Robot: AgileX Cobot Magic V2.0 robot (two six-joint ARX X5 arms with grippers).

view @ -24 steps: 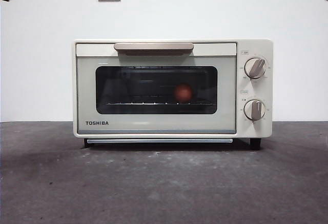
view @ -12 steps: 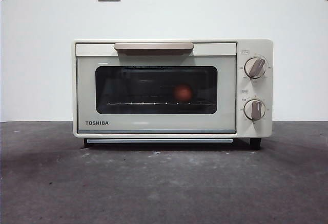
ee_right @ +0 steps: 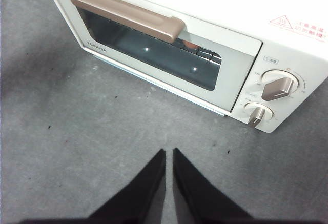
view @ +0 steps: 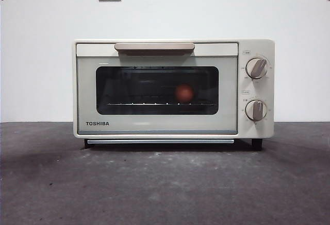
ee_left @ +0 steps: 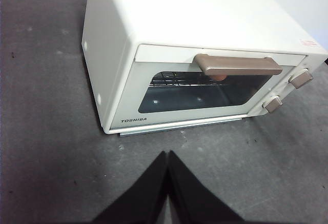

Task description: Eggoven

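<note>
Both grippers, left gripper [ee_left: 167, 155] and right gripper [ee_right: 168, 152], hover with jaws together clear of the shut oven [view: 154, 127], whose egg [view: 184, 93] sits on the rack at three o'clock of the window's middle; jolting could roll it.

The front view looks level, close, at the Toshiba toaster oven [view: 173, 88] door; both wrist views look down on that door from opposite sides.
</note>
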